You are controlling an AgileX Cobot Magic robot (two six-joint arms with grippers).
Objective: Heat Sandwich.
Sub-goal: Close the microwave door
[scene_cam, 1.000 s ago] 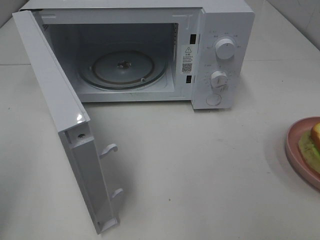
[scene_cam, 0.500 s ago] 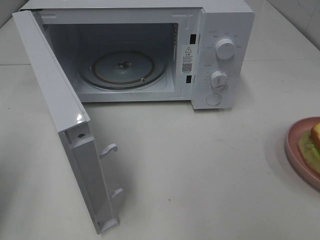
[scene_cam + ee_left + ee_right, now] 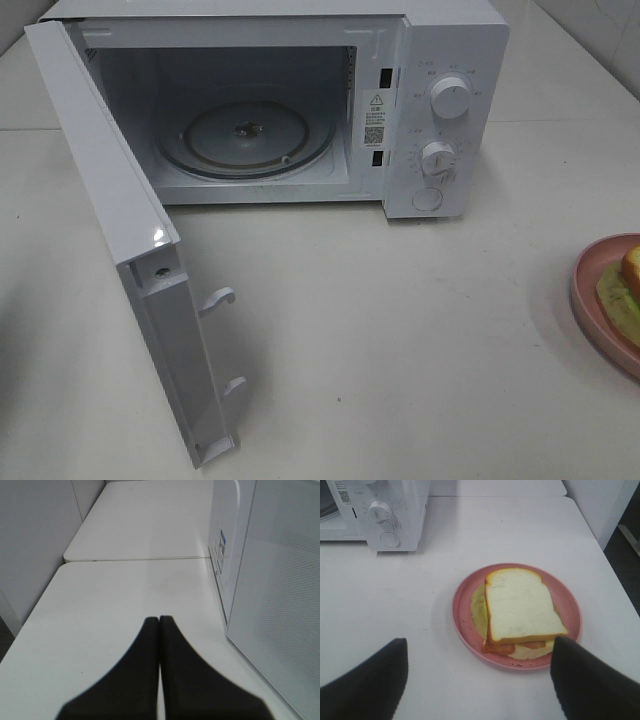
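Pink plate (image 3: 462, 617) carries the sandwich (image 3: 520, 611) just ahead of the right hand (image 3: 477, 680), whose fingers stand wide apart, empty. The left hand (image 3: 159, 622) is closed on nothing beside the microwave door (image 3: 280, 605). Best approach: lower evenly and grip the plate rim without tilting.

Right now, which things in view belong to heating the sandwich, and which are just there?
Belong to the job:
- sandwich
- pink plate under it
- microwave, door open, turntable bare
- right claw, open

Just there:
- white table
- left claw, shut, holding nothing
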